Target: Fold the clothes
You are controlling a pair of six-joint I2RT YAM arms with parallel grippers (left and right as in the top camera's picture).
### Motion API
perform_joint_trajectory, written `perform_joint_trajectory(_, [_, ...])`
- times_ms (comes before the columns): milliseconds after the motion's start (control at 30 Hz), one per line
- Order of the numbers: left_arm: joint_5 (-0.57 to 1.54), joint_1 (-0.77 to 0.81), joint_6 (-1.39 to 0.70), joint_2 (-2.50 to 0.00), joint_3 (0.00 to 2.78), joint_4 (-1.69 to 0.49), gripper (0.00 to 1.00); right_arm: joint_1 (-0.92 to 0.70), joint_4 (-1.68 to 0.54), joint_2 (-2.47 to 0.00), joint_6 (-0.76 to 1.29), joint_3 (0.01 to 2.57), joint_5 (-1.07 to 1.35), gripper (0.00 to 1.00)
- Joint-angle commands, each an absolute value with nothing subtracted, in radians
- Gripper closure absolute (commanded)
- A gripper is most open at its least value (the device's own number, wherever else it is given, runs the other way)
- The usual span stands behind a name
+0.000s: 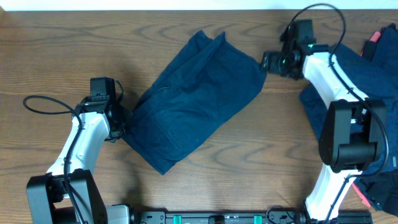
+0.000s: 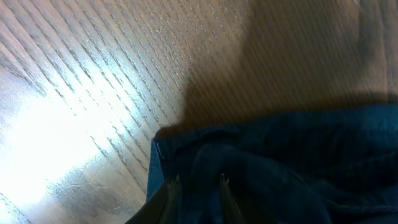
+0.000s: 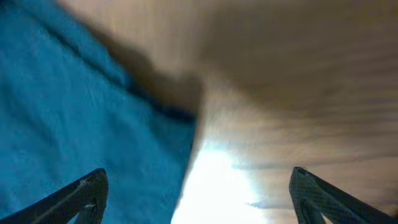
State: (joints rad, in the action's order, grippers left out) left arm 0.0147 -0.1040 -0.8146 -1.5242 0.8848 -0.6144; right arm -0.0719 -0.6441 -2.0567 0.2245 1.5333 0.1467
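A dark blue garment lies folded into a slanted rectangle in the middle of the wooden table. My left gripper is at its lower left edge. In the left wrist view its fingers are close together, with a fold of the blue cloth between them. My right gripper is at the garment's upper right corner. In the right wrist view its fingers are wide apart and empty, over the cloth's edge and bare wood.
A heap of other dark blue clothes lies at the table's right edge behind the right arm, with a small red item on it. A black cable loops left of the left arm.
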Motion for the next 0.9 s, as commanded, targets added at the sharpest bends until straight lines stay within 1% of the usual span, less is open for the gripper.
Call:
perform_joint_trajectory(0, [-0.012,-0.110,-0.820,-1.532,0.879,-0.621,0.66,-0.080,-0.629,-2.067,0.153,1.466,0.200,0.11])
perform_joint_trajectory(33, [-0.012,-0.110,-0.812,-1.532,0.880,-0.624,0.56,-0.083,-0.616,-2.067,0.152,1.449,0.203,0.11])
perform_joint_trajectory(67, [-0.012,-0.110,-0.794,-1.531,0.880,-0.627,0.42,-0.086,-0.593,-2.067,0.152,1.430,0.215,0.12])
perform_joint_trajectory(133, [-0.012,-0.110,-0.752,-1.528,0.880,-0.633,0.27,-0.094,-0.543,-2.067,0.150,1.402,0.250,0.13])
perform_joint_trajectory(167, [-0.012,-0.112,-0.739,-1.524,0.880,-0.638,0.23,-0.099,-0.506,-2.067,0.139,1.386,0.281,0.14])
perform_joint_trajectory(267, [-0.012,-0.118,-0.737,-1.510,0.881,-0.651,0.20,-0.117,-0.407,-2.067,0.133,1.352,0.333,0.18])
perform_joint_trajectory(400, [-0.012,-0.118,-0.737,-1.461,0.881,-0.662,0.20,-0.144,-0.310,-2.067,0.133,1.320,0.337,0.21])
perform_joint_trajectory(633, [-0.011,-0.117,-0.737,-1.311,0.881,-0.664,0.20,-0.169,-0.277,-2.093,0.165,1.315,0.279,0.23])
perform_joint_trajectory(767, [-0.008,-0.117,-0.737,-1.266,0.881,-0.664,0.20,-0.178,-0.242,-2.125,0.186,1.315,0.281,0.23])
perform_joint_trajectory(833, [-0.008,-0.117,-0.737,-1.261,0.881,-0.665,0.20,-0.184,-0.216,-2.144,0.186,1.315,0.292,0.28])
perform_joint_trajectory(867, [-0.006,-0.117,-0.737,-1.262,0.881,-0.665,0.20,-0.189,-0.205,-2.149,0.187,1.315,0.296,0.37])
